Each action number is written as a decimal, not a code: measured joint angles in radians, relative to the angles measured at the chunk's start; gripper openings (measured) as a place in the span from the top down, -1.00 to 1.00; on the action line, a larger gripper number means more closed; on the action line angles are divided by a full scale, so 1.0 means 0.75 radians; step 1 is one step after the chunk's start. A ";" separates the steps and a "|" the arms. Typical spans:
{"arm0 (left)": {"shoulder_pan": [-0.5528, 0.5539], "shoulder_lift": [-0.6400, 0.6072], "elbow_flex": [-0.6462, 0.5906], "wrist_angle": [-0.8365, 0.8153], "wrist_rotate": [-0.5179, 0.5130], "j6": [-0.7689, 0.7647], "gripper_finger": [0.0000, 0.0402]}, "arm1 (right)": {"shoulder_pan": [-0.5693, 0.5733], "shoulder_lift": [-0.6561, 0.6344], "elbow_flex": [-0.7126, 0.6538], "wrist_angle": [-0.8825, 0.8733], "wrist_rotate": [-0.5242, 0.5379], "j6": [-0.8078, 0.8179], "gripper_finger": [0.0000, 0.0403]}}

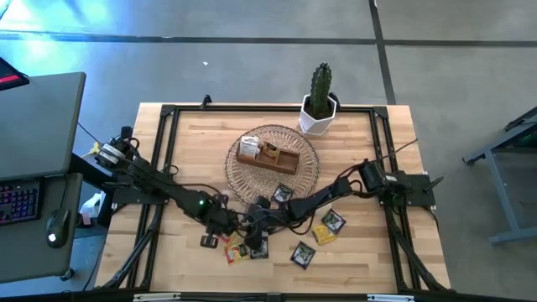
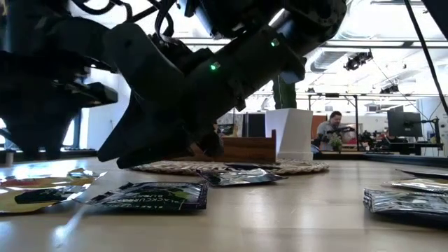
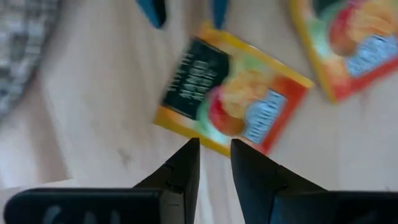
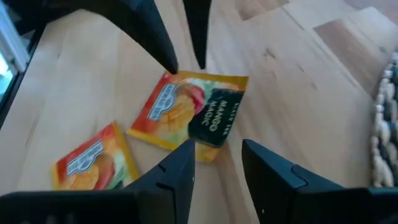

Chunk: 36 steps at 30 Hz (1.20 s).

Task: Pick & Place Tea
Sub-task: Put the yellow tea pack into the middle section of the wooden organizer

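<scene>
Orange tea packet [image 3: 231, 99]: flat on worktop [image 1: 369, 260], between left hand [image 3: 214, 163] and right hand [image 4: 217, 163]; both hands' fingers apart, holding nothing.

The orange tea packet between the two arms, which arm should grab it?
Probably the right. Both tools face the orange tea packet from opposite sides, but the right tool stands open over its edge, while the left tool shows only a narrow gap.
</scene>
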<state>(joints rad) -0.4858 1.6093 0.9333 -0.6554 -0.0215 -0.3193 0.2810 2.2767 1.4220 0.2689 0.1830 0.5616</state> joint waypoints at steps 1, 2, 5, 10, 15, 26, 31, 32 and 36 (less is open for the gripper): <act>-0.005 0.000 0.000 -0.002 -0.023 -0.015 0.56 | -0.005 0.000 0.000 -0.001 -0.001 0.022 0.35; -0.013 0.000 0.001 -0.006 -0.032 -0.035 0.56 | -0.008 0.000 0.000 -0.003 -0.003 0.046 0.36; -0.042 0.001 0.000 -0.007 -0.043 -0.073 0.56 | -0.011 0.001 0.000 -0.003 -0.009 0.094 0.37; -0.060 0.047 0.001 0.023 -0.051 -0.105 0.56 | -0.004 0.001 0.001 -0.038 -0.070 0.196 0.40; -0.070 0.062 0.001 0.011 -0.059 -0.141 0.56 | -0.004 0.002 0.001 -0.034 -0.051 0.277 0.40; -0.068 0.079 0.001 0.054 -0.169 -0.213 0.56 | -0.004 0.001 0.003 -0.042 -0.037 0.393 0.40; -0.069 0.092 0.000 0.117 -0.200 -0.269 0.56 | -0.009 0.000 0.003 -0.057 -0.038 0.419 0.40; -0.069 0.092 0.000 0.119 -0.200 -0.287 0.56 | -0.009 -0.001 0.003 -0.064 -0.038 0.427 0.40; -0.069 0.092 0.000 0.117 -0.204 -0.348 0.56 | -0.011 -0.001 0.002 -0.068 -0.041 0.394 0.45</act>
<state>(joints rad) -0.5377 1.6783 0.9333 -0.5677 -0.1746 -0.5804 0.2725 2.2756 1.4235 0.2175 0.1522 0.8573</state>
